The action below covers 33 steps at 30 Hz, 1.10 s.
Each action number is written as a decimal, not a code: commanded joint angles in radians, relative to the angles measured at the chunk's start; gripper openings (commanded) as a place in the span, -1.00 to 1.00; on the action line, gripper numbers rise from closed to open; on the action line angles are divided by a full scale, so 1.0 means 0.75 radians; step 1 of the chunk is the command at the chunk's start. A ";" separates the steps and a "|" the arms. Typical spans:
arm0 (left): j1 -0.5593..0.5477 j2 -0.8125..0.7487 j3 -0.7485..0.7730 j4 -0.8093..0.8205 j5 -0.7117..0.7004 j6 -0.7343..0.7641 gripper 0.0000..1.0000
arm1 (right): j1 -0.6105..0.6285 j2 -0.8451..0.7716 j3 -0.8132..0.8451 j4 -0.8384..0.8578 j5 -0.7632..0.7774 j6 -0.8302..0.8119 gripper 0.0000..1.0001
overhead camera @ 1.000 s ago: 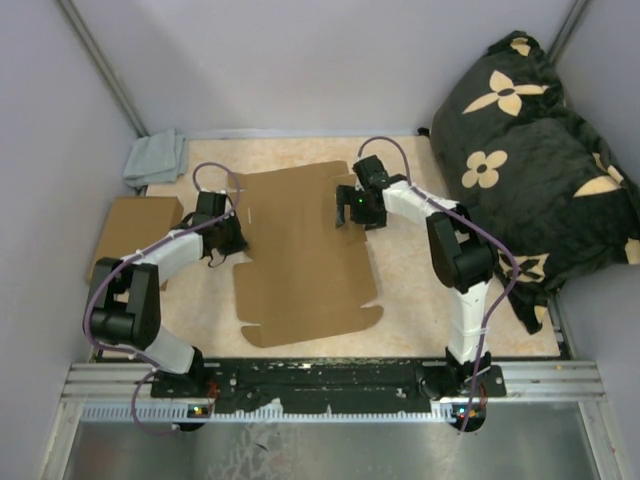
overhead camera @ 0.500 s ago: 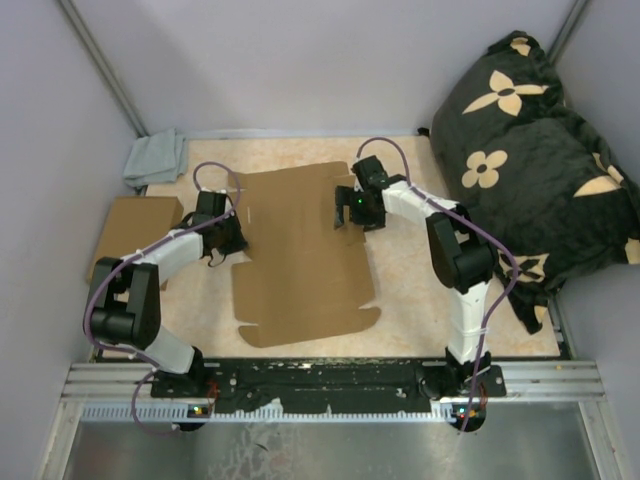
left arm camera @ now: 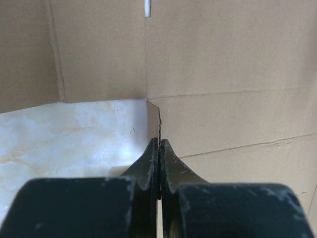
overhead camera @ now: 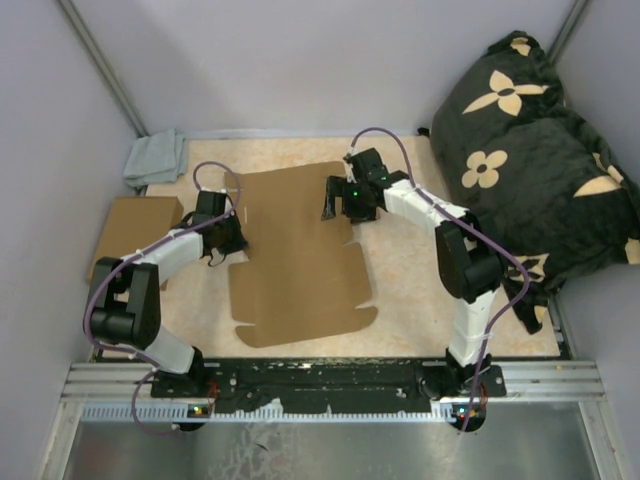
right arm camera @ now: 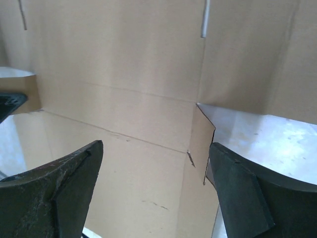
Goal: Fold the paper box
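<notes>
From above, the paper box (overhead camera: pixel 300 260) lies as a flat brown sheet on the worktop (overhead camera: pixel 410 290) between the arms, with the left gripper (overhead camera: pixel 232 238) at its left edge and the right gripper (overhead camera: pixel 335 203) over its right edge. In the left wrist view, that gripper is pressed together, pinching a flap's thin edge. In the right wrist view, that gripper is spread wide above the sheet, a flap corner lying between its fingers.

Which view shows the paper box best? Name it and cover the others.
Top external: the whole paper box shows, flaps and outline. Left wrist gives only a close patch of its edge, pinched in the shut left gripper. Right wrist shows creases and a notch beyond the open right gripper.
</notes>
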 commanded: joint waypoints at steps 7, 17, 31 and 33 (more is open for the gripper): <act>-0.024 0.040 0.014 0.016 0.079 -0.010 -1.00 | 0.083 0.072 0.016 0.159 -0.260 0.082 0.74; -0.028 0.083 0.023 0.037 0.111 -0.016 -1.00 | 0.106 0.216 0.042 0.144 -0.188 0.085 0.74; -0.030 0.091 0.111 -0.003 0.179 -0.010 -0.64 | 0.106 0.143 -0.014 0.157 -0.142 0.088 0.72; -0.035 0.114 0.144 -0.006 0.207 -0.014 -0.56 | 0.106 0.146 -0.007 0.149 -0.149 0.085 0.72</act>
